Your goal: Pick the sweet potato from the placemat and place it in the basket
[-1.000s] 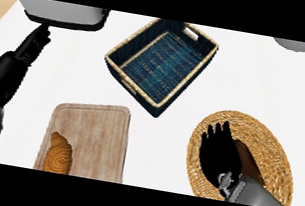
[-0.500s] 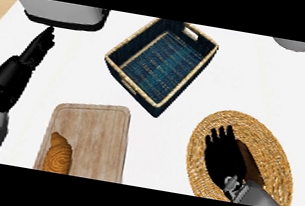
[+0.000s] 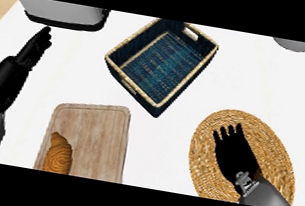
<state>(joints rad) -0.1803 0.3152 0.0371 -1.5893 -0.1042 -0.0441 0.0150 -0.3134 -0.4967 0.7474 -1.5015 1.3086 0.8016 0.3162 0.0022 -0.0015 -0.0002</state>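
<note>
The right hand [image 3: 232, 150] lies over the round woven placemat [image 3: 277, 146] at the lower right, fingers straight and spread, pointing away from the robot. Its palm covers the middle of the mat. The sweet potato cannot be seen; whether it lies beneath the hand cannot be told.

The left hand [image 3: 31, 51] is at the left of the counter [image 3: 264, 83], fingers straight and held together, holding nothing.

The basket [image 3: 120, 67] sits tilted at upper centre, with a dark blue lining, well apart from the placemat. A wooden board [image 3: 97, 136] lies at lower centre-left with an orange-brown item [image 3: 60, 146] on its near left part.
</note>
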